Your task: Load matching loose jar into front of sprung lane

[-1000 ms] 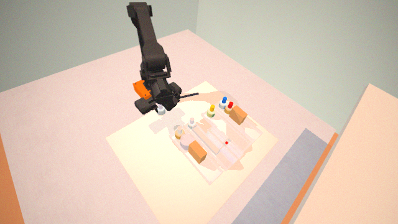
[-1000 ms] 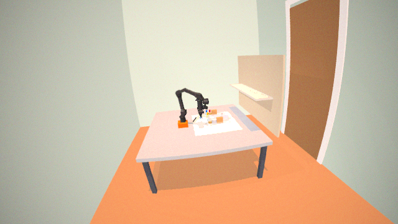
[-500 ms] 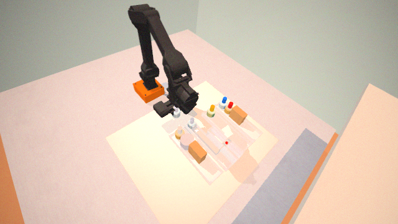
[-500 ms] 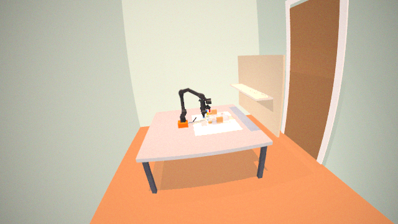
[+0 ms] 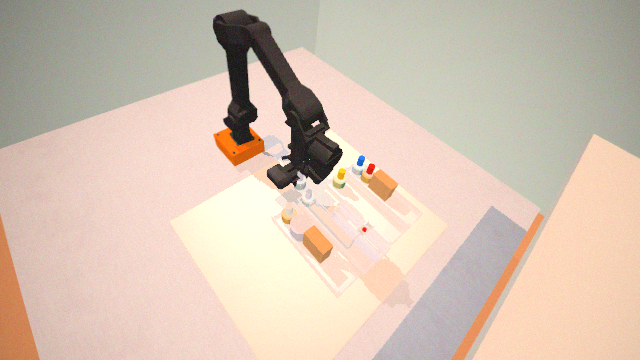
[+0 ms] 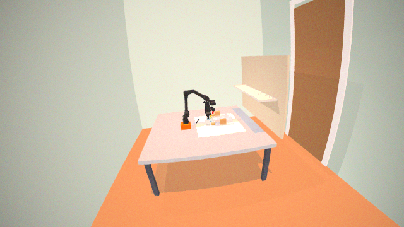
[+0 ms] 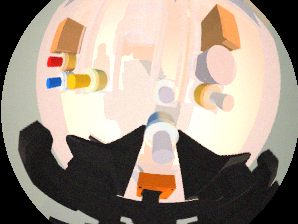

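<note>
My gripper (image 5: pixel 300 177) (image 7: pixel 160 129) is shut on a jar with a pale cap and a blue band (image 5: pixel 300 183) (image 7: pixel 161 121). It holds the jar upright, just on the robot's side of the sprung lane (image 5: pixel 332 227) (image 7: pixel 174 40). A pale-capped jar (image 5: pixel 308 198) (image 7: pixel 165 93) stands at the front end of that lane, a short way ahead of the held jar. The low front stop and the pusher plate are hard to make out in the clear parts. Whether the held jar touches anything cannot be told.
A yellow-capped jar (image 5: pixel 339 180) (image 7: pixel 95 80), a blue-capped jar (image 5: pixel 358 167) and a red-capped jar (image 5: pixel 368 174) stand on one side. An amber jar (image 5: pixel 288 216) (image 7: pixel 202 95), a pale cylinder (image 7: pixel 217 65) and an orange block (image 5: pixel 317 243) (image 7: pixel 220 29) stand on the other. Another block (image 5: pixel 383 185) is near the red-capped jar.
</note>
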Controlling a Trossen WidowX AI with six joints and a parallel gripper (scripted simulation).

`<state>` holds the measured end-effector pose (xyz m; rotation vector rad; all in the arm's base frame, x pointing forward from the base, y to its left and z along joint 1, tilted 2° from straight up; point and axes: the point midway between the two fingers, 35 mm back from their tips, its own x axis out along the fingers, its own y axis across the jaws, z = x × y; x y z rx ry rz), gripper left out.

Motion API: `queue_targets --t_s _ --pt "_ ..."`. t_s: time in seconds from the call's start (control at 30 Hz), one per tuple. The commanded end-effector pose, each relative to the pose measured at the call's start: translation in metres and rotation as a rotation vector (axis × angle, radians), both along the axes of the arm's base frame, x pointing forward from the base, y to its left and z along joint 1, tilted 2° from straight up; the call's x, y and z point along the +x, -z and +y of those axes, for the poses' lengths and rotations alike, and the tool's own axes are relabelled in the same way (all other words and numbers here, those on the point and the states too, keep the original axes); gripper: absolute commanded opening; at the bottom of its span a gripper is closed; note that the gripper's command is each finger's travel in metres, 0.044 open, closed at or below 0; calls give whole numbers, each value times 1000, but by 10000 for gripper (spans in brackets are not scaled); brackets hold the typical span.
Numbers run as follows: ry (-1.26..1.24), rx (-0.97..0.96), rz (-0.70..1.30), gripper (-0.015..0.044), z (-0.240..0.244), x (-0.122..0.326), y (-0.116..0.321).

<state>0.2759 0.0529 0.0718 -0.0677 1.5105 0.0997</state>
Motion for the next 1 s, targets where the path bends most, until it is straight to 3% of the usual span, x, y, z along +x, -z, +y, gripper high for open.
queue_targets --t_s 0.0,0.97 --pt "6 -4 6 0 1 0 11" --pt "6 -4 5 0 2 10 21"
